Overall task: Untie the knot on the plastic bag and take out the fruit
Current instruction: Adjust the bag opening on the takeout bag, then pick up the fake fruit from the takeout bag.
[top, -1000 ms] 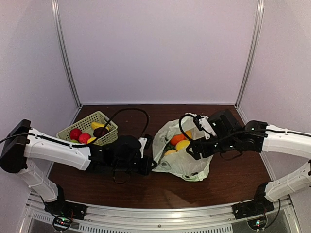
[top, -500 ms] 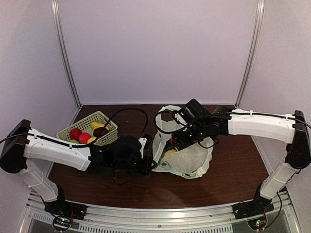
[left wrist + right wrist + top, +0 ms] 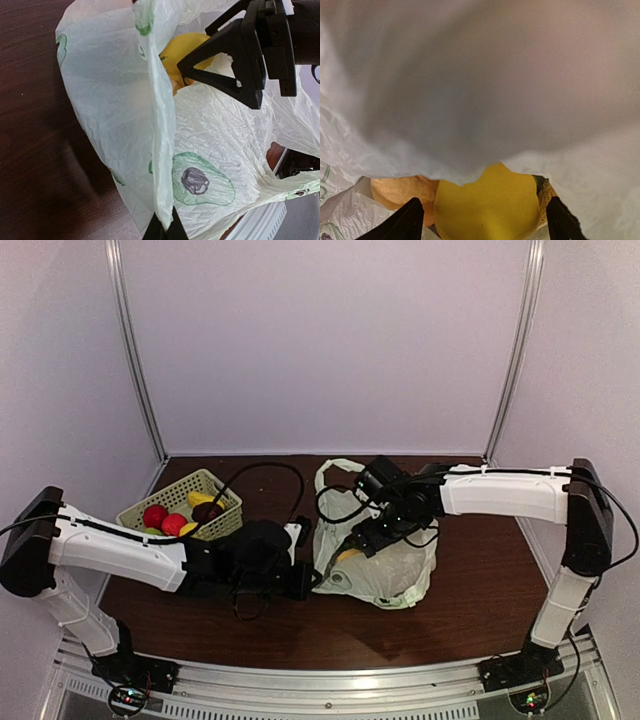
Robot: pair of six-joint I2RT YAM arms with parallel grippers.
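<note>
Nearest to us, the left arm lies low across the bench, reaching in from the left. The left claw is clamped tight on a thin fold of the plastic bag, at the bag's near-left edge. That fold runs up from the fingertips as a taut ridge in the left wrist view. Just right of it we see a green-outlined print with a dark grey blob in the middle.

The bag sits mid-bench, between the two arms, crumpled, with its mouth open. A loop handle stands up at its far side.

The right arm comes in from the right and bends down over the bag. The right claw is spread wide inside the bag's mouth. Its two black fingers sit on either side of a yellow fruit. We cannot tell if the pads touch it. An orange fruit lies just beside the yellow one, on its left in the right wrist view. Both are inside the bag, and a blurred sheet of plastic hangs over them and fills most of that view.

Further back on the left, well apart from the bag, sits a pale green slotted basket. It holds two red round fruits, a dark one and some yellow pieces.
</note>
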